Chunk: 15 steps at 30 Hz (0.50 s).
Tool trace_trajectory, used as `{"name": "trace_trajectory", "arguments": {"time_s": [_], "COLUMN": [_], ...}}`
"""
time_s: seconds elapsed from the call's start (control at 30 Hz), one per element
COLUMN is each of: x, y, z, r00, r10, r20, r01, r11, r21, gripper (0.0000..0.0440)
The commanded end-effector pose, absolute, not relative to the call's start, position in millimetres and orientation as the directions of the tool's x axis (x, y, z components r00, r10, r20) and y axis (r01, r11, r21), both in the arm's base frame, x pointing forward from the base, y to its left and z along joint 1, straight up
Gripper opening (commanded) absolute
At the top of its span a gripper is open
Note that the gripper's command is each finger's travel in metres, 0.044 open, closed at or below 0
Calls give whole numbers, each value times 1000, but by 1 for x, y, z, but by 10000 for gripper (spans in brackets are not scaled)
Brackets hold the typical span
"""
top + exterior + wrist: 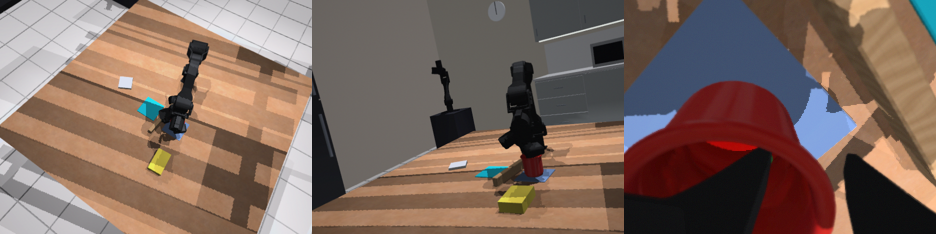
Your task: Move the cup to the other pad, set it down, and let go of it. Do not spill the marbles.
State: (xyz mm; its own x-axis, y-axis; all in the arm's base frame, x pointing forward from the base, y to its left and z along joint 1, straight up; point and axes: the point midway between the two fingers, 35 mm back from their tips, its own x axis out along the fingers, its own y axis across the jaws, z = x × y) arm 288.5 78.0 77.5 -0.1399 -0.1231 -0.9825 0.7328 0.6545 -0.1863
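The red cup [533, 166] [736, 105] stands upright on the blue pad [179, 136] [547, 173] [724, 50]. In the top view the arm hides nearly all of it. My gripper [808, 157] is open over the cup. In the wrist view one finger reaches over the mouth into the cup and the other is outside its wall, with the rim between them and a gap to spare. A sliver of a green marble shows beside the inner finger; other marbles are hidden. The cyan pad [147, 107] [488, 172] is bare.
A wooden bar [154, 125] [506, 175] [901, 75] lies between the two pads, close to the cup. A yellow block [160, 161] [517, 197] lies nearer the exterior camera than the blue pad. A white tile [125, 82] [458, 165] lies beyond the cyan pad.
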Motion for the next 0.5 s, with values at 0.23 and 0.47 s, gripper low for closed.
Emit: {"name": "trace_trajectory", "arguments": {"time_s": [0.23,0.47], "x": [285,284], "y": [75,74], "z": [56,66], "r00": [-142,-124], "r10": [-136,-127], "r20": [-980,-984], "r01": [683,699], "r11": [703,693], "r21": [-197,-178], "gripper": [29,25]}}
